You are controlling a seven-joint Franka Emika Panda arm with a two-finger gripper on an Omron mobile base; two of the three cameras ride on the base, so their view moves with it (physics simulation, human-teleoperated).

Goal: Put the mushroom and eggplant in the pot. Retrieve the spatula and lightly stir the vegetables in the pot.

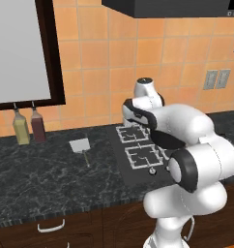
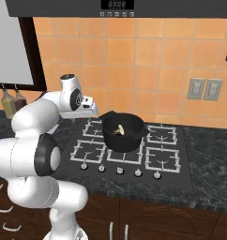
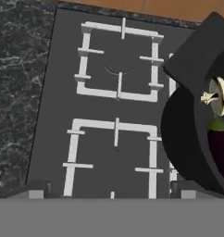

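Round black pot [image 2: 123,133], tan mushroom [image 2: 118,130] inside

Dark, white-veined marble-look counter [image 1: 36,186] runs along the orange tiled wall. Set into it, a flat black cooktop [image 2: 178,157] with white grates and a row of knobs at its front edge. Round black pot with side handles [image 2: 123,132] stands on the cooktop, about midway from left to right. On bare counter left of the cooktop lies a spatula with square light grey blade and thin tan handle [image 1: 80,147], handle toward the counter's front. Against the wall further left, two bottles side by side: one yellowish [image 1: 21,127], one dark red [image 1: 38,125].
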